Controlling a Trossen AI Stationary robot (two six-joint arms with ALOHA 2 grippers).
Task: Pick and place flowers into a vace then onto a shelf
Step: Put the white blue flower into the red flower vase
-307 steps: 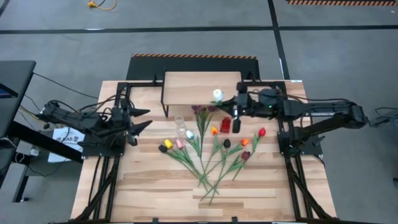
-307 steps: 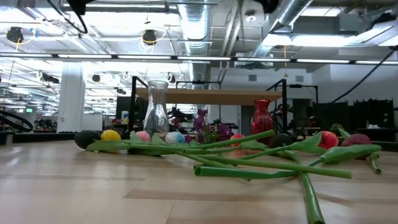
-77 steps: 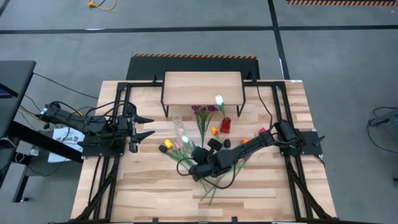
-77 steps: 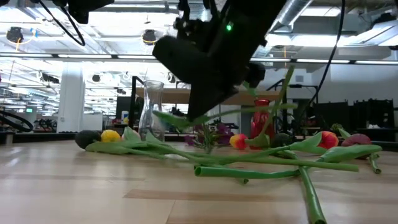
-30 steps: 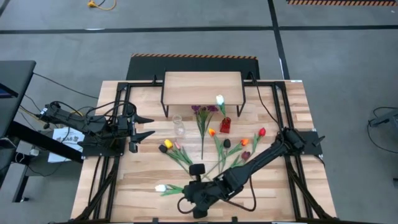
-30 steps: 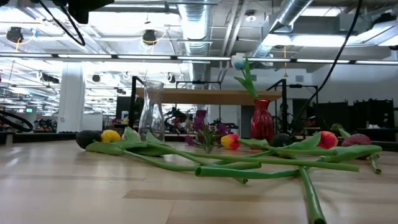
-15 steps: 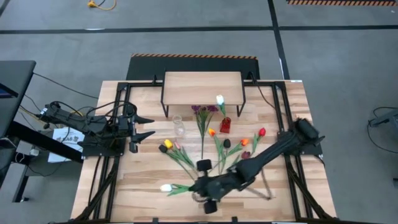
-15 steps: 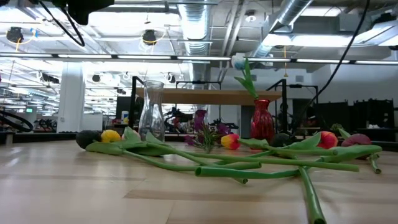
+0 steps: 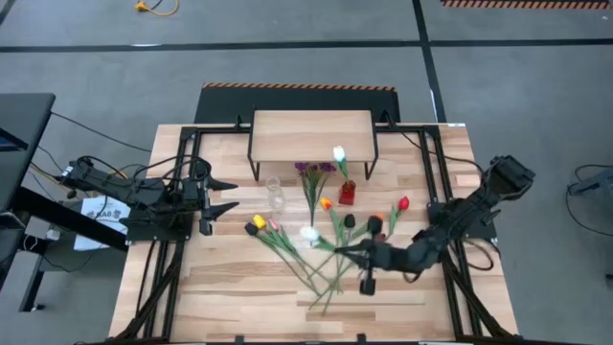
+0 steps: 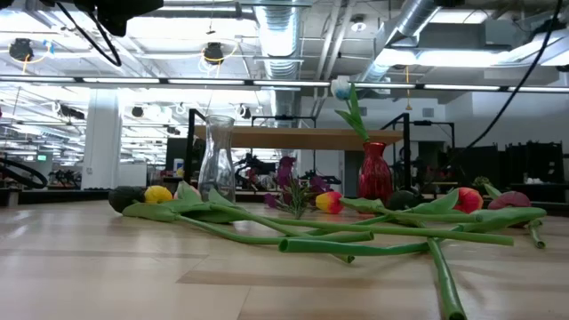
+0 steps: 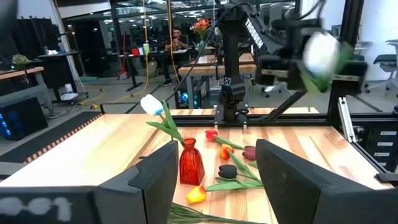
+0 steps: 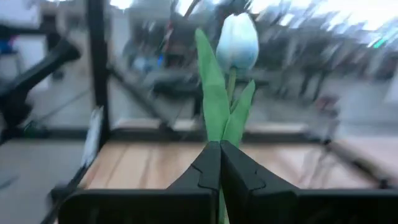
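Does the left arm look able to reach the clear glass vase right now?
Probably yes: the left gripper waits open at the table's left edge, and the clear glass vase stands close by with only bare tabletop between them.

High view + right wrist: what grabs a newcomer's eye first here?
The right gripper, shut on a white tulip, carrying it above the loose flowers fanned across the middle of the table. Next, the red vase in front of the shelf, already holding one white tulip, with an empty clear vase to its left. The left gripper waits open at the table's left edge.
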